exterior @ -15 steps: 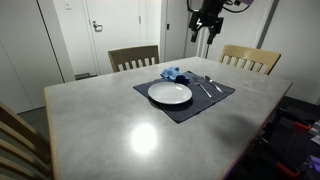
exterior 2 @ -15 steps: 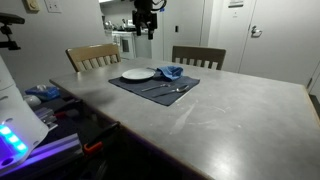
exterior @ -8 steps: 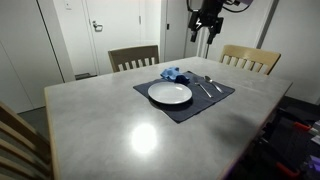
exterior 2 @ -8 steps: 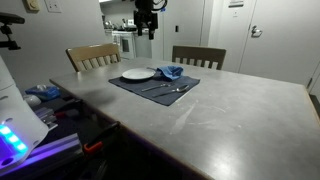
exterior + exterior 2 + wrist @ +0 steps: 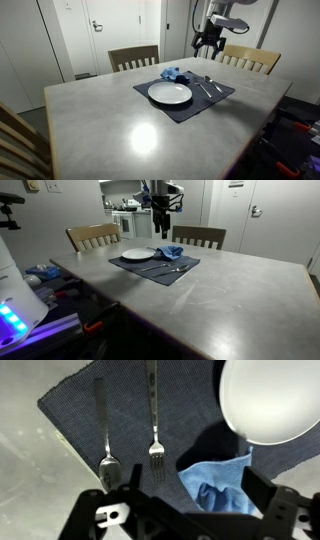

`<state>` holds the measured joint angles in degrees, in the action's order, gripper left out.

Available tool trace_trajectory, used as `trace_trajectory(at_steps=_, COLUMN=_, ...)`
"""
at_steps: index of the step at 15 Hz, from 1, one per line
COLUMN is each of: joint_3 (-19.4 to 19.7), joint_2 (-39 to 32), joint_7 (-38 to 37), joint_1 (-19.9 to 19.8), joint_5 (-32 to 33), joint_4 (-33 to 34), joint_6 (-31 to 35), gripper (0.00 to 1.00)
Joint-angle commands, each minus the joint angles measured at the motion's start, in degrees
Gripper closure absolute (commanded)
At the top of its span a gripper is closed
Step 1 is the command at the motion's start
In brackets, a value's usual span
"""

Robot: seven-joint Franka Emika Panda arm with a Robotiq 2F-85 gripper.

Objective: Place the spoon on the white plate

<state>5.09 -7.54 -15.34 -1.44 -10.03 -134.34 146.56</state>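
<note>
I look down on a large rectangular table with a smooth, pale grey top [image 5: 110, 125] [image 5: 235, 290] [image 5: 30, 455]. Only one dark blue woven cloth placemat [image 5: 182, 112] [image 5: 135, 267] [image 5: 125, 410] lies directly on it, flat, toward one end. In my wrist view its corner meets the bare grey surface.

It looked like a home dining room. A gray table [image 5: 110, 125] had wooden chairs [image 5: 133, 57] drawn up to it and was laid for a meal: a dark placemat [image 5: 186, 113], a white plate [image 5: 170, 94], a fork [image 5: 154, 420], a spoon [image 5: 105, 430] and a blue napkin [image 5: 215, 488]. White doors [image 5: 108, 25] stood behind it. What looked like a kitchen stove [image 5: 122, 222] showed through an opening.
</note>
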Motion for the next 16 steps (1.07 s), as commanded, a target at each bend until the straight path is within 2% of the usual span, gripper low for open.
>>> trace_trajectory(at_steps=1, joint_3=0.1, joint_2=-1.4, joint_7=-0.8, joint_1=-0.9, joint_5=0.1, joint_4=0.2, joint_6=0.9, gripper=0.00)
trace_trajectory(at_steps=6, joint_3=0.0, joint_2=-2.0, joint_7=-0.9, joint_1=-0.9, joint_5=0.3, joint_4=0.4, joint_6=1.3, gripper=0.00)
trace_trajectory(at_steps=12, joint_3=2.5, joint_2=-8.6, joint_7=-10.0, joint_1=0.0, joint_5=5.9, joint_4=2.4, joint_6=1.7, gripper=0.00)
trace_trajectory(at_steps=16, joint_3=3.4, joint_2=-13.9, joint_7=-13.2, joint_1=0.7, joint_5=7.1, joint_4=5.3, joint_6=0.6, gripper=0.00)
